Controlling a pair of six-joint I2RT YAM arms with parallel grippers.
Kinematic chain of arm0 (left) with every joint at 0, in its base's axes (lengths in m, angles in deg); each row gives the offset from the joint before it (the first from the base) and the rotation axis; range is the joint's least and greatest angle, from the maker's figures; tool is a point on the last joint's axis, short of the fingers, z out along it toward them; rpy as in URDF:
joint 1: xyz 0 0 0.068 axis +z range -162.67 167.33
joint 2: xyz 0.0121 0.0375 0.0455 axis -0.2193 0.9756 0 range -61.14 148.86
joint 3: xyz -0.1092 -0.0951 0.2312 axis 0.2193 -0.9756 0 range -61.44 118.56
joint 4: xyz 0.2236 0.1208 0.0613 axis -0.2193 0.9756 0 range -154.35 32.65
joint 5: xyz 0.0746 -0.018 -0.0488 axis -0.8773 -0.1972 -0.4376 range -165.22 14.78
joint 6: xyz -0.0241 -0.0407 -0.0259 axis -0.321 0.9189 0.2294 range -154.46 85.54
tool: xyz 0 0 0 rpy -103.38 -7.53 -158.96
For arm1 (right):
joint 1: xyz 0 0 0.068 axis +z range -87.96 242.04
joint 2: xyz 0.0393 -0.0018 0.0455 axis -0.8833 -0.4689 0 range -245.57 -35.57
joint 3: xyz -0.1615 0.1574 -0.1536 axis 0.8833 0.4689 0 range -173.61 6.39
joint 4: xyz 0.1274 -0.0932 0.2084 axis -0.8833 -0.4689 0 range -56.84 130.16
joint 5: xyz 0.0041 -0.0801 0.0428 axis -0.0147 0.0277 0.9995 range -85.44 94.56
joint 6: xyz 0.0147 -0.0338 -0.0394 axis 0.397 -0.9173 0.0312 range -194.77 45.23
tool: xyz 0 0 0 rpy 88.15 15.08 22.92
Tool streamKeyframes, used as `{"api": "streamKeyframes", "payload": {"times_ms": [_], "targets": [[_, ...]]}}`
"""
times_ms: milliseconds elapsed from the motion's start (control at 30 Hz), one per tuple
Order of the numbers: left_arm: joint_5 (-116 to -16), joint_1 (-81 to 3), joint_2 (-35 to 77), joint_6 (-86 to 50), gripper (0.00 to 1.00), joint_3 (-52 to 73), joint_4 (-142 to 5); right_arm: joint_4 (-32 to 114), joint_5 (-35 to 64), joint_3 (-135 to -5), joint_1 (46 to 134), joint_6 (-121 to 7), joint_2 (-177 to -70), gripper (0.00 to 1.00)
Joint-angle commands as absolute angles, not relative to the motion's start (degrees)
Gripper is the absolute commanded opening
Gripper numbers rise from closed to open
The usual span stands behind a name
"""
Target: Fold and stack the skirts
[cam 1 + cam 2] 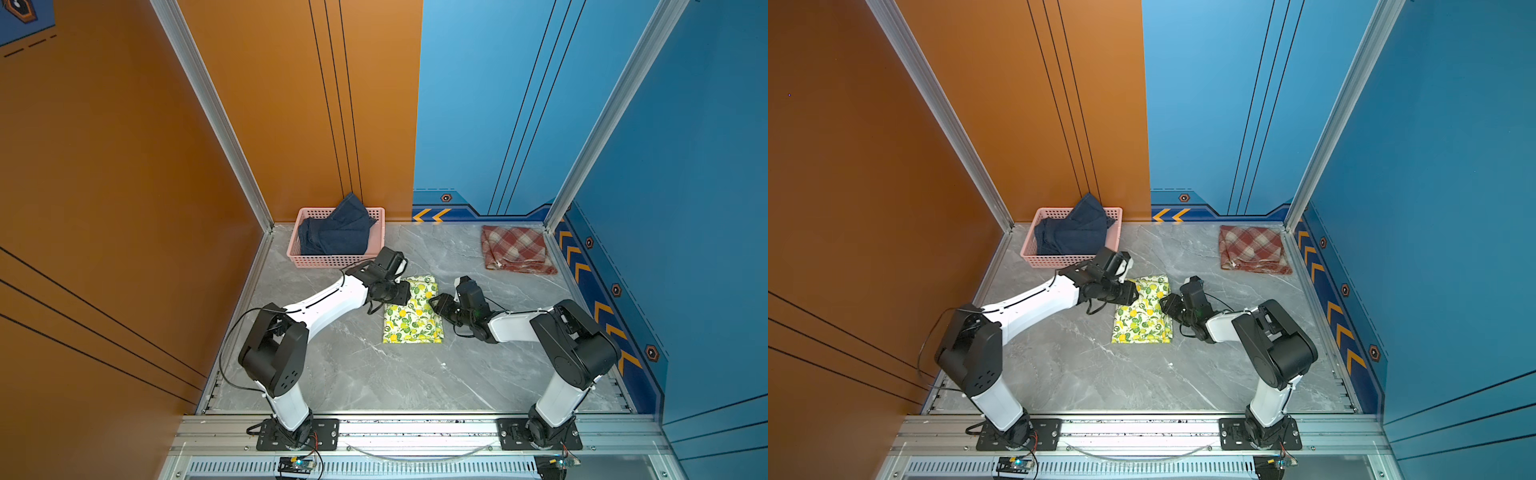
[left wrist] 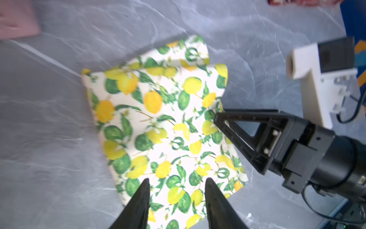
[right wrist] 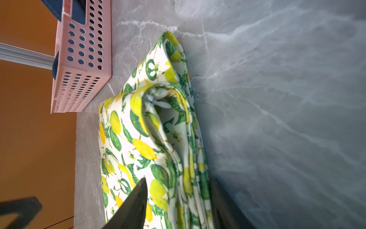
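The white lemon-and-leaf print skirt [image 1: 413, 318] [image 1: 1144, 320] lies folded in the middle of the table. My left gripper [image 1: 407, 295] [image 2: 176, 188] hovers open over its far end, with nothing between the fingers. My right gripper [image 1: 434, 301] [image 3: 179, 180] is at the skirt's right edge. Its jaws stand apart around the stacked layers [image 3: 190, 178], one finger above the cloth and one at table level. The rust-red plaid skirt [image 1: 515, 249] [image 1: 1252, 249] lies folded at the back right. The dark blue denim skirt [image 1: 336, 237] [image 1: 1073, 235] sits crumpled in the basket.
The pink perforated basket [image 1: 332, 262] [image 1: 1067, 261] [image 3: 83, 59] stands at the back left, just behind the left wrist. Orange and blue walls close in the marble table [image 1: 353, 374] on three sides. A metal rail [image 1: 415, 424] runs along the front.
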State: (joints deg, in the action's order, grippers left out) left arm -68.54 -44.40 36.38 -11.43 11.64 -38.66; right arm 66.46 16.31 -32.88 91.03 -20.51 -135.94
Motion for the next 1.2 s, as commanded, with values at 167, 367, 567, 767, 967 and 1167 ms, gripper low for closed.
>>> {"api": "streamKeyframes", "payload": {"times_ms": [167,367,567,767,967,1167], "targets": [[-70.82,-38.93,40.16,-7.85,0.44,8.92,-34.41,48.25,15.36,-32.1,91.7,-25.42,-136.88,0.55],[-71.84,-40.14,46.02,-7.96,0.45,9.64,-34.87,47.92,15.81,-32.5,91.8,-25.82,-136.95,0.55],[-73.62,-42.29,49.45,-8.87,0.44,11.52,-34.99,47.88,15.79,-32.37,91.83,-26.04,-137.17,0.56],[-75.19,-43.32,51.8,-9.48,0.43,12.59,-33.48,46.81,15.86,-32.92,91.78,-26.84,-138.47,0.58],[-75.7,-43.67,53.65,-9.85,0.41,13.2,-32.4,42.87,15.39,-34.45,92.04,-28.56,-140.25,0.58],[-75.84,-43.75,54.78,-10.11,0.4,13.36,-32.11,38.05,15.58,-36.66,92.56,-30.68,-143.27,0.55]]}}
